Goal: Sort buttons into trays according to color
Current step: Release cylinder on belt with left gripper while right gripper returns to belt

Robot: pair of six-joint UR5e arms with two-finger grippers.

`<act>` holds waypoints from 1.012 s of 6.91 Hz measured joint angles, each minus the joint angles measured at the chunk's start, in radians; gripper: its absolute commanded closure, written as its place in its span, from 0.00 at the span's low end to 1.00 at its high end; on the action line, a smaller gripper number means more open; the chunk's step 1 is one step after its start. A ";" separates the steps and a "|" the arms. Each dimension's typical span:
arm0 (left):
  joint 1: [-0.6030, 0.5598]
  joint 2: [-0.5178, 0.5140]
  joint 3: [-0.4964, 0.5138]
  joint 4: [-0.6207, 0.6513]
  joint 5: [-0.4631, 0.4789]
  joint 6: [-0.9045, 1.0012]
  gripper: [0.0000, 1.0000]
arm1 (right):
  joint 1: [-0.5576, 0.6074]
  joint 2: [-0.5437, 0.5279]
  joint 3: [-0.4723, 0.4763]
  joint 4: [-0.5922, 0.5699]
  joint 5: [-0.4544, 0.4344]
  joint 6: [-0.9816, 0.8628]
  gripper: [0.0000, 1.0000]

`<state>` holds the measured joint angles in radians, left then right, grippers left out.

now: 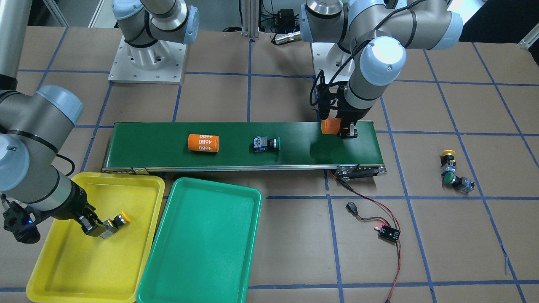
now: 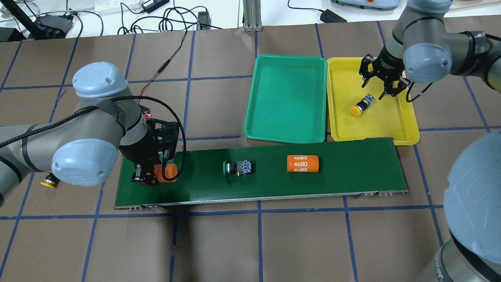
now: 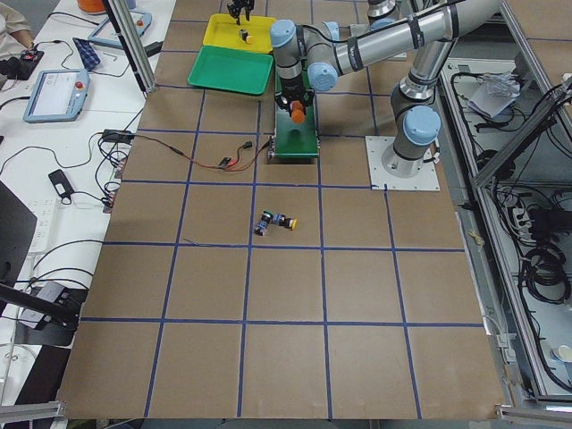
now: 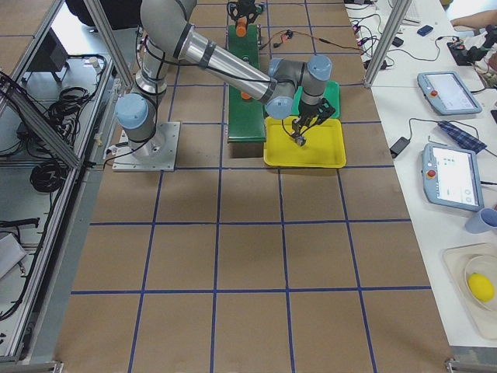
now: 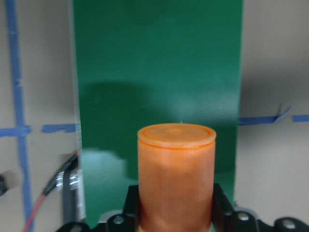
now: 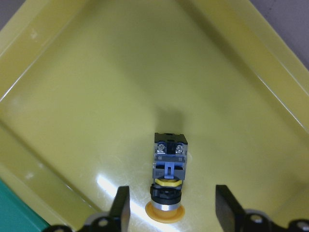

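On the brown papered table [image 2: 235, 243], the right hand [image 2: 380, 88] hangs released just above the yellow-capped push-button [image 2: 362, 105] lying in the bright yellow plastic tray [image 2: 391, 125] (left hand [image 2: 150, 176] clenched on an orange cylinder [image 2: 169, 171]).

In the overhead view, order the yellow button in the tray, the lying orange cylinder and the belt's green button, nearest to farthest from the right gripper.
1. Yellow button, in the yellow tray beside the right gripper.
2. Lying orange cylinder, on the belt, right part.
3. Green button, mid-belt, farther left.
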<state>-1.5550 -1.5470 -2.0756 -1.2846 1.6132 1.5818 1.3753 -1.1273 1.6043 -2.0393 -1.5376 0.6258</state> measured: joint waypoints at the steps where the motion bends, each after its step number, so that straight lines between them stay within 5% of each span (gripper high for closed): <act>1: 0.003 0.013 -0.034 0.042 -0.001 -0.002 0.08 | 0.002 -0.054 0.007 0.064 0.002 -0.001 0.00; 4: 0.038 0.018 -0.060 0.101 -0.006 -0.007 0.00 | 0.015 -0.299 0.099 0.203 0.004 0.005 0.00; 7: 0.250 0.030 -0.031 0.105 -0.052 -0.003 0.00 | 0.051 -0.518 0.252 0.243 0.004 0.111 0.00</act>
<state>-1.3048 -1.5175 -2.1071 -1.1795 1.5615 1.5791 1.4264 -1.6454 1.8561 -1.7966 -1.5340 0.7364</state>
